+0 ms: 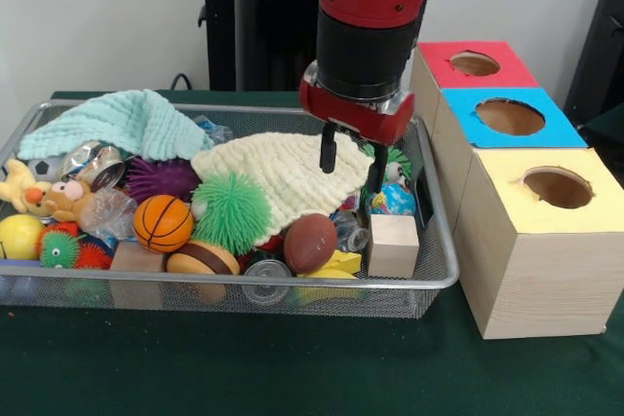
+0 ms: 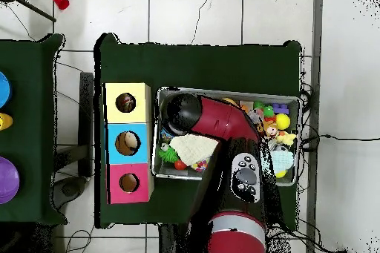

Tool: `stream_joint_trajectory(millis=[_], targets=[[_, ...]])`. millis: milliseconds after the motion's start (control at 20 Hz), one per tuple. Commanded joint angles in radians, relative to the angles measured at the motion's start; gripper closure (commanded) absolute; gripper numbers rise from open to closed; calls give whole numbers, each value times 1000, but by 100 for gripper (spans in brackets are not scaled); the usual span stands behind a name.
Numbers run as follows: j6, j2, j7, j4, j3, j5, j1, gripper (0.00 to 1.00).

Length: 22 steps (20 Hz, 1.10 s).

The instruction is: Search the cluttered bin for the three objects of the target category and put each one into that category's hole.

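Note:
The wire mesh bin (image 1: 292,283) is full of toys and also shows in the overhead view (image 2: 230,90). My gripper (image 1: 352,177) hangs open and empty over the bin's right end. Its fingertips are above the toys, by the plain cream knitted cloth (image 1: 278,177). A small white piece with coloured spots (image 1: 397,169) peeks out just right of the gripper, mostly hidden. The globe-printed ball (image 1: 395,202) lies below it. The yellow-surround hole (image 1: 558,187) tops the nearest wooden box; it also shows in the overhead view (image 2: 125,102), where my arm hides the gripper.
The blue-surround hole (image 1: 510,116) and red-surround hole (image 1: 475,63) sit behind the yellow one. The bin also holds a mint cloth (image 1: 117,124), an orange basketball (image 1: 163,223), a green spiky ball (image 1: 232,211), a brown football (image 1: 309,242), a wooden block (image 1: 394,245) and cans.

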Motion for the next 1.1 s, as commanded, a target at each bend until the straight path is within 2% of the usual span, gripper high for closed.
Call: stream_joint_trajectory(millis=[50,350,600,650,1100], targets=[[-10,120,218,-31,-50,-21,15,0],[28,214,250,-81,-109,-5,37,0],[81,256,212,-112,-110,8,22,0],[93,261,200,-114,-107,18,19,100],[246,233,156,-134,-98,17,17,100]])
